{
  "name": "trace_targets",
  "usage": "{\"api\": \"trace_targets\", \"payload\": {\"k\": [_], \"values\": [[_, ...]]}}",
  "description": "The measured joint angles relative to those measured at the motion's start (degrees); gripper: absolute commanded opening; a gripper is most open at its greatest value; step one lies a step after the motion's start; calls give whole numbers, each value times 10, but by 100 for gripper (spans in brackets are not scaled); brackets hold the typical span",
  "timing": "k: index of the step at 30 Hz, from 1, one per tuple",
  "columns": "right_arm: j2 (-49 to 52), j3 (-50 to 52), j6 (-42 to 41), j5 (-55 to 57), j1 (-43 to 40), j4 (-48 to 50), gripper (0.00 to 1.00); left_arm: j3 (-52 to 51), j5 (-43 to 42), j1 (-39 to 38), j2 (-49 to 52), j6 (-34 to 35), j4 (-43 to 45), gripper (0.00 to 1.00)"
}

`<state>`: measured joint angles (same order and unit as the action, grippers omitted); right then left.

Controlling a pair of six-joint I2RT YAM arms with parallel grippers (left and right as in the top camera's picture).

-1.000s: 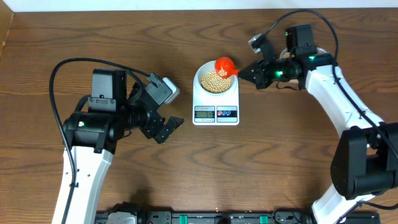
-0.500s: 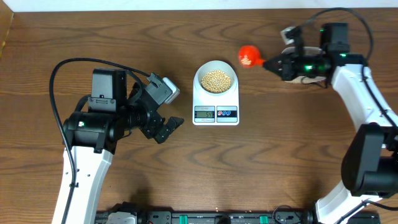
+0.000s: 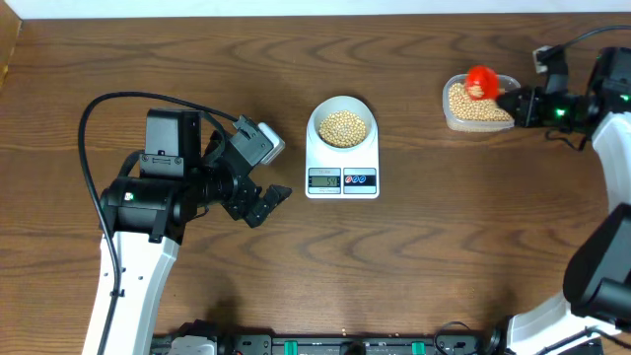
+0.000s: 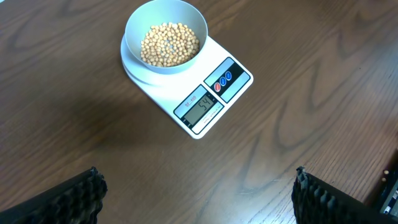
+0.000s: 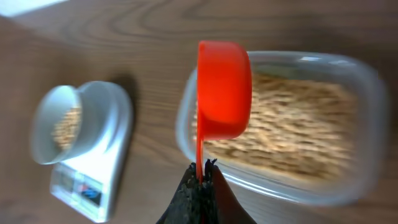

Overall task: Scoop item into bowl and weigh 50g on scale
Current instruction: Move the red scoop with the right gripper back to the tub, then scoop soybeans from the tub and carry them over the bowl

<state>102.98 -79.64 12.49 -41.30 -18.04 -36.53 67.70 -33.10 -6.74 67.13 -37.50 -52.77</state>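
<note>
Over the tub (image 3: 448, 110), red scoop (image 3: 480, 81) in outstretched right arm's (image 3: 613, 136) fingers (image 5: 184, 203).

One scale (image 3: 342, 179), one bowl (image 3: 315, 123), one clear plastic tub (image 3: 446, 104), one red scoop (image 3: 480, 82). Soybeans (image 3: 343, 127) in three lots, bowl, tub and scoop, too many to count. Two grippers: left gripper (image 3: 266, 205), right gripper (image 3: 513, 102).
</note>
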Motion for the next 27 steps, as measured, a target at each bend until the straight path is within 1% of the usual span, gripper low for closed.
{"api": "trace_targets", "payload": {"k": [4,8,20,24,27], "values": [[-36,0,28,81,6,-1,1,0,0,0,0,0,0,98],[-65,0,57,173,32,-10,1,0,0,0,0,0,0,98],[-68,0,105,433,132,-21,1,0,0,0,0,0,0,98],[-68,0,115,485,150,-11,1,0,0,0,0,0,0,98],[-68,0,120,488,162,-3,1,0,0,0,0,0,0,98]]}}
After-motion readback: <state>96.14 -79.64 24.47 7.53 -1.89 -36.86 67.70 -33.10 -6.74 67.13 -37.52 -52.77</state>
